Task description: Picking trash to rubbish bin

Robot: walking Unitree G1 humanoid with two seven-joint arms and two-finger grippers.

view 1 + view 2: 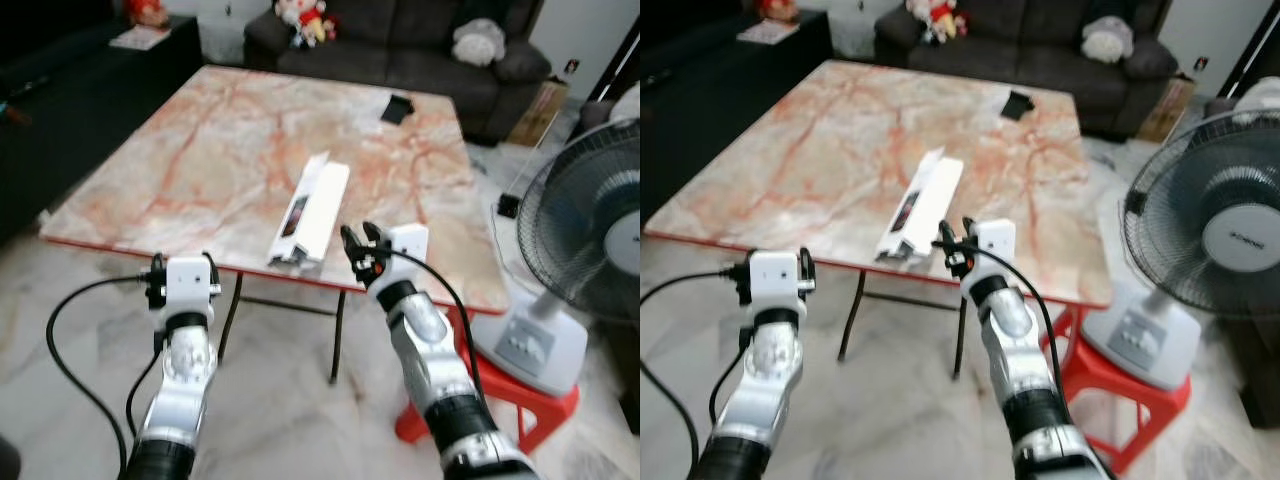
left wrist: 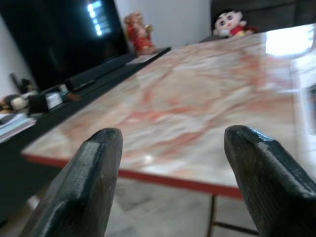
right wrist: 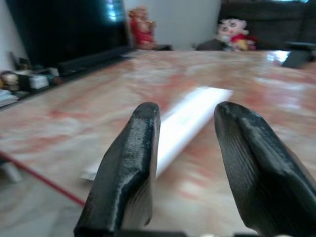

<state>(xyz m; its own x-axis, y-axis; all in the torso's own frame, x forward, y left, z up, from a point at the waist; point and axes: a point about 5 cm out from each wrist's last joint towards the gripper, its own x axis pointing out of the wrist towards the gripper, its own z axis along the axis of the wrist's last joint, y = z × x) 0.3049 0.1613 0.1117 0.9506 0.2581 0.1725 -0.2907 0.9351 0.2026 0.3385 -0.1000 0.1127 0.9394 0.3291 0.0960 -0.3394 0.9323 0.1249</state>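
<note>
Since white box (image 1: 312,213) lies on worktop (image 1: 200,170) near edge, long axis near-to-far, just left and ahead of right pincer (image 1: 361,240): nearer arm, fingers apart. Left pincer (image 2: 170,163) apart, below edge.

text: none legible | fan (image 1: 1230,240) hub badge: too blurred to read | white box (image 1: 312,212) print: unreadable

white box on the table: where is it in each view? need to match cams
Left eye view: white box lies lengthwise near the table's front edge, centre frame.
Right eye view: white box left of centre.
Left wrist view: cannot make it out.
Right wrist view: box ahead between the right gripper's fingers.
Shared landmark: stuffed doll on the sofa.
</note>
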